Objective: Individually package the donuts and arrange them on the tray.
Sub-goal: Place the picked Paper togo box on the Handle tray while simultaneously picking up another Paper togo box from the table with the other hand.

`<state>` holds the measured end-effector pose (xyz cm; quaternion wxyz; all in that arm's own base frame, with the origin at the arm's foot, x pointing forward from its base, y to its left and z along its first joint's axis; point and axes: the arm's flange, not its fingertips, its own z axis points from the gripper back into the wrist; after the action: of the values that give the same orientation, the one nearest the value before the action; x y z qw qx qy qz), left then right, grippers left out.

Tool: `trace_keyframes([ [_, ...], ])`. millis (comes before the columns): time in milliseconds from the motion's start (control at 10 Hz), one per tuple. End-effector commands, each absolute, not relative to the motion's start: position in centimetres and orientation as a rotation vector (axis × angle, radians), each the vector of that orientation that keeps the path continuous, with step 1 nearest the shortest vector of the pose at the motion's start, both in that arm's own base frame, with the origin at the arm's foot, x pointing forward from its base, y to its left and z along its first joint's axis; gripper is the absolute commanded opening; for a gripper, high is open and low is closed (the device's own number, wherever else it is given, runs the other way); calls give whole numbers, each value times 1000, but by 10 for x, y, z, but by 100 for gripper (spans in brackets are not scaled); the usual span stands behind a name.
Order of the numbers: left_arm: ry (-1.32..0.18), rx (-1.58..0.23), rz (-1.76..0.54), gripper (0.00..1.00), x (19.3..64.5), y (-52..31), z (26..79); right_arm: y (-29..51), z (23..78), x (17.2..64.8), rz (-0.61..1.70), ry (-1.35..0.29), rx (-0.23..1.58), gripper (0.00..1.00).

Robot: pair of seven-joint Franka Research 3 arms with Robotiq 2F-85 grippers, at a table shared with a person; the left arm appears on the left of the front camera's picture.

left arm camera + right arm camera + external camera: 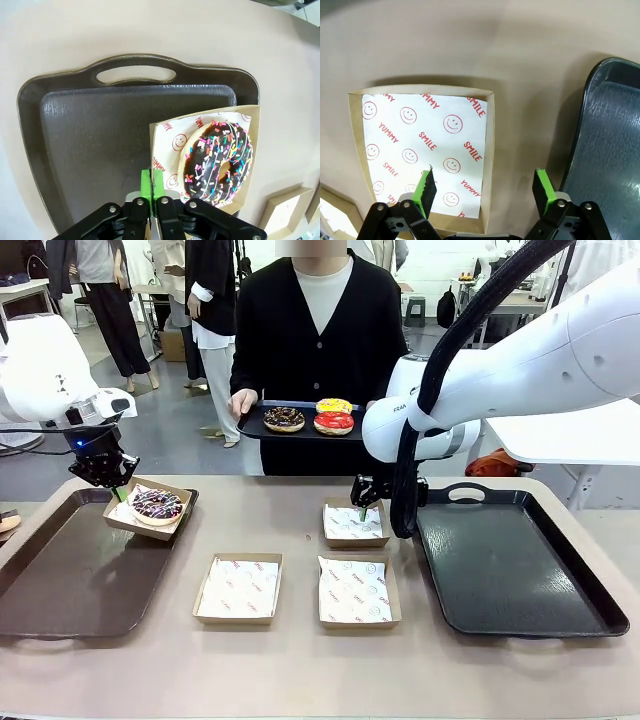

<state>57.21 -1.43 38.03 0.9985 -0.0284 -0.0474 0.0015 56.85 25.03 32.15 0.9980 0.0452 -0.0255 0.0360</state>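
While the box (130, 527) of the sprinkled donut (217, 162) is pinched by the left gripper (151, 184), tray (100, 150) placement is due; the right gripper (484, 178) is spread.

Four donuts (157, 505), four paper-lined boxes (238, 588), and three dark trays (520, 565).

- A beige table (300, 680) is seen spread across the foreground.
- A person in a black cardigan (285, 350) is stationed at its far side.
- Clothed mannequins (110, 295) are seen standing farther back, at upper left.
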Motion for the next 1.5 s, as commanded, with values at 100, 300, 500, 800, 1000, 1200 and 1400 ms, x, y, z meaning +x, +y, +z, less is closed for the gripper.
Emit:
trace_keyframes([
  [100, -78, -27, 24, 1, 578, -20, 383, 247, 316, 567, 79, -59, 100, 100],
  [300, -61, -14, 36, 1, 580, -21, 383, 247, 316, 567, 93, -65, 100, 57],
  [500, -67, -15, 32, 52, 581, -22, 382, 246, 315, 567, 97, -65, 110, 0],
  [800, -61, -21, 33, 100, 582, -23, 381, 244, 313, 567, 91, -59, 115, 13],
  [1000, -59, -24, 33, 100, 582, -24, 381, 244, 313, 566, 90, -62, 115, 0],
  [1200, -56, -28, 29, 100, 581, -24, 381, 244, 312, 565, 91, -64, 115, 0],
  [1400, -57, -53, 28, 100, 577, -23, 385, 245, 314, 563, 94, -67, 109, 0],
])
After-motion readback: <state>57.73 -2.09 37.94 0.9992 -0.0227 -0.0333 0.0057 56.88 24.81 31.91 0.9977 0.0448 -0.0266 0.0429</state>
